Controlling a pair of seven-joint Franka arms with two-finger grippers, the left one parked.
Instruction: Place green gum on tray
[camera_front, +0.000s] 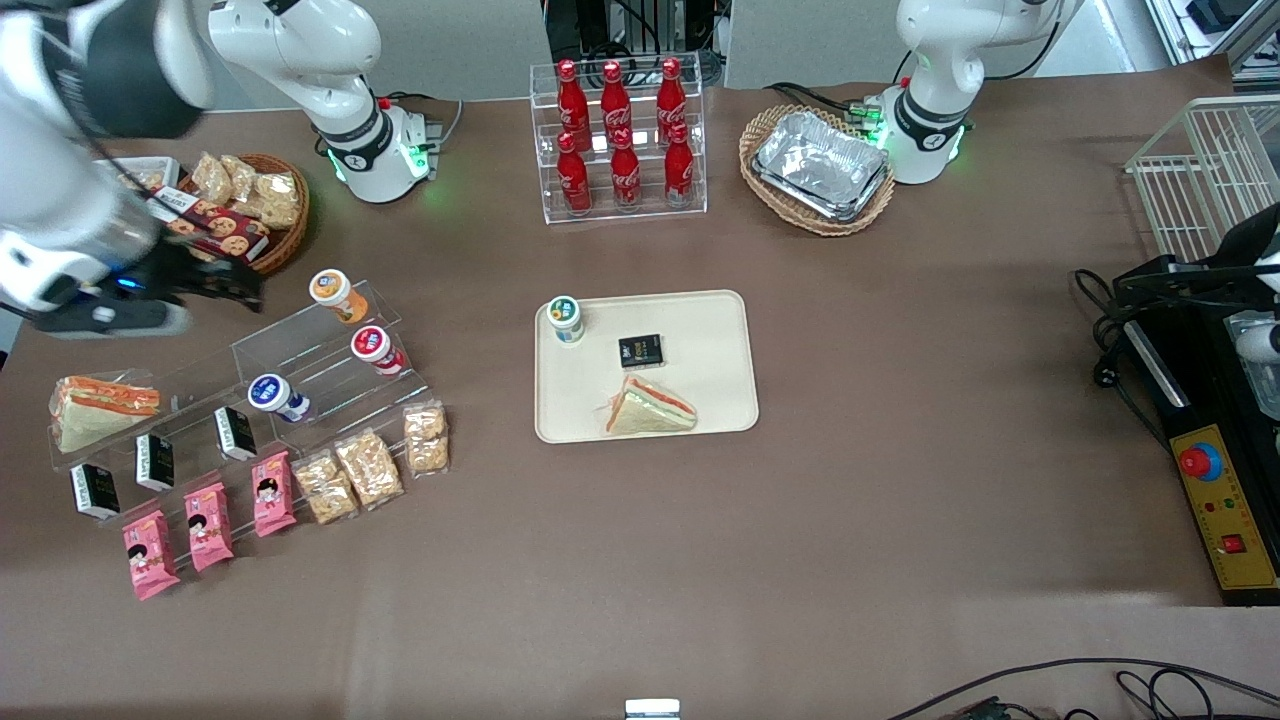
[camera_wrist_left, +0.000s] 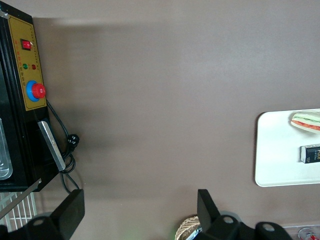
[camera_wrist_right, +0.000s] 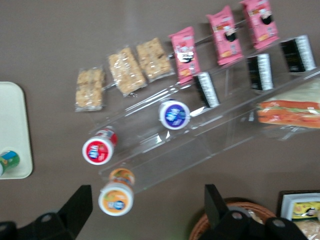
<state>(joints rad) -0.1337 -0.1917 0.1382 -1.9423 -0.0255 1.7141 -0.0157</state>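
Observation:
The green gum (camera_front: 565, 318), a white canister with a green-rimmed lid, stands upright on the cream tray (camera_front: 700, 320), in the tray corner toward the working arm's end and farthest from the front camera. It also shows in the right wrist view (camera_wrist_right: 7, 161), on the tray's edge (camera_wrist_right: 12, 115). My right gripper (camera_front: 222, 285) is open and empty, well above the table next to the clear acrylic shelf (camera_front: 300, 350) and far from the tray. In its wrist view, the gripper (camera_wrist_right: 147, 210) has the orange-lidded canister (camera_wrist_right: 116, 198) below, between its spread fingers.
A sandwich (camera_front: 650, 408) and a small black box (camera_front: 640, 350) lie on the tray. The shelf holds orange- (camera_front: 330, 288), red- (camera_front: 370, 345) and blue-lidded (camera_front: 268, 392) canisters, with snack packs nearby. A cola rack (camera_front: 620, 135), a foil-tray basket (camera_front: 820, 165) and a cookie basket (camera_front: 250, 205) stand farther from the camera.

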